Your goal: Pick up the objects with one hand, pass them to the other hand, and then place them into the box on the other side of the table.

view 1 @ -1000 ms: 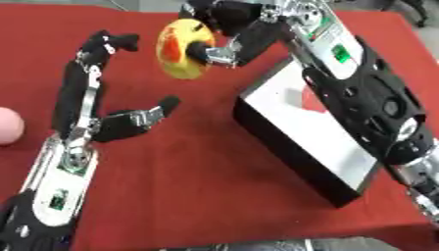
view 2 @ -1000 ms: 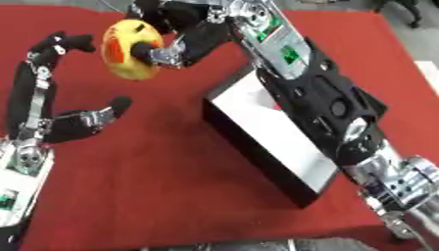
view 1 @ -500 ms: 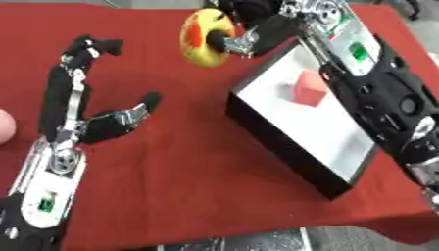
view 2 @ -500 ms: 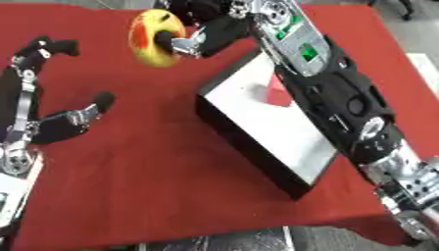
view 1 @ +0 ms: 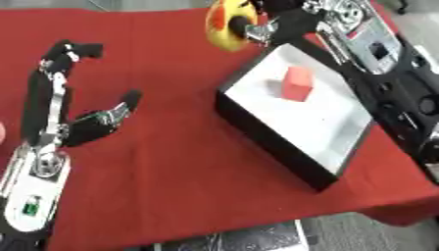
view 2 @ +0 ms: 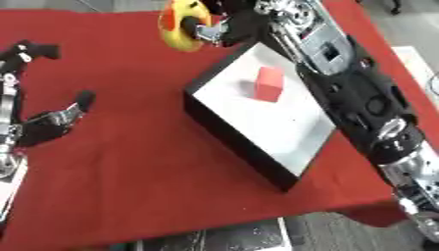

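My right hand (view 1: 273,22) is shut on a yellow round object with red patches (view 1: 225,24), holding it in the air just beyond the far left corner of the box (view 1: 266,142). The box is black-walled with a white floor, and a red cube (view 1: 298,83) lies inside it. My left hand (view 1: 82,125) is held open above the red cloth at the left, fingers spread, holding nothing.
A pink rounded thing (view 1: 2,132) shows at the left edge of the left eye view. The red cloth (view 1: 171,171) ends at the table's front edge, with floor below. My right arm (view 1: 386,73) stretches along the box's right side.
My right hand has carried the yellow object rightward toward the box. The whole view has also shifted, so the camera has moved. The left hand stays open in place.
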You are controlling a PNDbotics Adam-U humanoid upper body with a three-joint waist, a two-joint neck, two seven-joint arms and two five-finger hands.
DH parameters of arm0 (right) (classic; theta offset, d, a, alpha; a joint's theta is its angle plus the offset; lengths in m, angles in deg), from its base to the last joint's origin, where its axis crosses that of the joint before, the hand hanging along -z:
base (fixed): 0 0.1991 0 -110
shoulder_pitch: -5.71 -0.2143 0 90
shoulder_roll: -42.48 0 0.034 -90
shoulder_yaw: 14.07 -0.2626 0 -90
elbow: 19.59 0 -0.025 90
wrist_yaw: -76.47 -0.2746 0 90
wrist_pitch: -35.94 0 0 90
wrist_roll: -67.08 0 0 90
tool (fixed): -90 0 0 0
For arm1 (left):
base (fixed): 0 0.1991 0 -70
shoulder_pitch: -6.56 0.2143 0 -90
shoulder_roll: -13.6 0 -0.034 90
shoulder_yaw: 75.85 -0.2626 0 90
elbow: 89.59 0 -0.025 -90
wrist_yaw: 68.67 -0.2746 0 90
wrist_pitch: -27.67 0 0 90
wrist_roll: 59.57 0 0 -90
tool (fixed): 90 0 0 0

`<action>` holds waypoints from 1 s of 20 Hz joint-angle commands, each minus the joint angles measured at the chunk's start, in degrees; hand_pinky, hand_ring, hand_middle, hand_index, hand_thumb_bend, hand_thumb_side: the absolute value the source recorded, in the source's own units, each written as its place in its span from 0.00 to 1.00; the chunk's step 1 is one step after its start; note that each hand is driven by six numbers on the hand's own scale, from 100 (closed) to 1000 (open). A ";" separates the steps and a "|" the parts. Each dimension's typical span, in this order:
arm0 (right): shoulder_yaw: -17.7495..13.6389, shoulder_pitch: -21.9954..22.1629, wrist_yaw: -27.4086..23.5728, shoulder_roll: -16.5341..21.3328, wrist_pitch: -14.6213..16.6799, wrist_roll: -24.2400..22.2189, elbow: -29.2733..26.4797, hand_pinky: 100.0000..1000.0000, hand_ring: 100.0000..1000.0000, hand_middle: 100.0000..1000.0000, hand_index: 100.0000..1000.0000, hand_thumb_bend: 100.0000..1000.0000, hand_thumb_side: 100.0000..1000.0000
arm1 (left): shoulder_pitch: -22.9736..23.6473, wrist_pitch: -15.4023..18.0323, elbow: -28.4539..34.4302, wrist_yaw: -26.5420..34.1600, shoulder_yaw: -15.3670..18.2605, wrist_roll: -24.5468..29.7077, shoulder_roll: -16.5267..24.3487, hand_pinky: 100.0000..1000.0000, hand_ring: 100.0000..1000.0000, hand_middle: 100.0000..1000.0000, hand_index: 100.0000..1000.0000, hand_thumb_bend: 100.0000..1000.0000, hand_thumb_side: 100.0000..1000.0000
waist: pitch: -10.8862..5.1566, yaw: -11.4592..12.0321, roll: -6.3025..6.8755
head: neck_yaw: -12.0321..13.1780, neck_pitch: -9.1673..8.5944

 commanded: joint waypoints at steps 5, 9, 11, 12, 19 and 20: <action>-5.00 3.47 1.81 4.02 1.70 5.03 -0.52 0.87 0.51 0.34 0.33 0.00 0.09 | -0.13 -0.22 0.15 -0.80 0.65 -0.61 1.08 0.94 0.74 0.58 0.75 0.49 0.63 | -2.58 -0.74 1.19 | -1.77 -0.26; -7.20 6.70 2.87 5.57 2.67 5.78 -0.20 0.89 0.53 0.35 0.34 0.00 0.10 | -0.03 -0.36 0.27 -0.81 0.77 -0.86 1.66 0.93 0.74 0.58 0.75 0.49 0.63 | -2.61 -0.99 1.40 | -3.02 -0.24; -8.44 8.52 3.50 6.50 3.34 5.68 0.18 0.89 0.54 0.37 0.35 0.00 0.11 | 0.01 -0.44 0.31 -0.82 0.80 -0.92 1.89 0.93 0.74 0.58 0.75 0.49 0.63 | -2.60 -1.08 1.46 | -3.13 -0.31; -9.01 9.41 3.94 6.98 3.82 5.31 0.44 0.89 0.54 0.37 0.36 0.00 0.11 | 0.03 -0.48 0.31 -0.82 0.82 -0.94 1.96 0.93 0.74 0.58 0.75 0.49 0.63 | -2.58 -1.12 1.47 | -3.08 -0.35; -12.23 13.05 6.98 8.71 7.57 1.03 3.60 0.90 0.58 0.41 0.40 0.00 0.12 | 0.08 -0.67 0.26 -0.85 0.91 -1.10 2.20 0.93 0.74 0.58 0.75 0.49 0.63 | -2.46 -1.22 1.60 | -2.52 -0.37; -12.60 13.42 7.72 8.82 8.62 -0.05 4.04 0.90 0.58 0.41 0.40 0.00 0.12 | 0.05 -0.70 0.20 -0.82 0.90 -1.09 2.20 0.93 0.74 0.58 0.75 0.49 0.63 | -2.46 -1.20 1.59 | -2.51 -0.34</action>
